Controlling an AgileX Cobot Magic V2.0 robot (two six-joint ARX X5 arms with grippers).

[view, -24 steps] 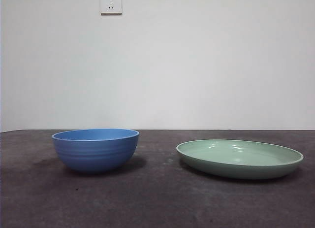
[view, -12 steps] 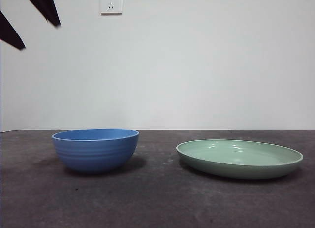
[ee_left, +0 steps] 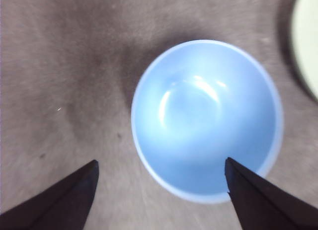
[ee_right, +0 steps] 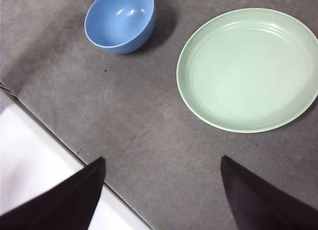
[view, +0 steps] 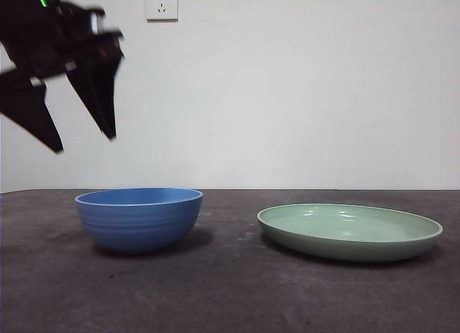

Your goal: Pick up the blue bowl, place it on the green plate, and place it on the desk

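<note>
The blue bowl (view: 139, 218) (ee_left: 206, 118) (ee_right: 120, 20) stands upright and empty on the desk (view: 230, 290), left of the green plate (view: 350, 231) (ee_right: 248, 68), which also lies empty. My left gripper (view: 85, 142) (ee_left: 161, 163) hangs open in the air above and slightly left of the bowl, with nothing between its jaws. In the left wrist view the bowl's near rim lies between the two jaw tips. My right gripper (ee_right: 161, 160) is open and high above the desk near its edge, well apart from both dishes.
A white wall with a power socket (view: 162, 3) stands behind the desk. The desk's edge and a white floor strip (ee_right: 35, 175) show in the right wrist view.
The left gripper has come down from the upper left corner and moved right, now hanging large just above the blue bowl. Bowl and plate have not moved.
</note>
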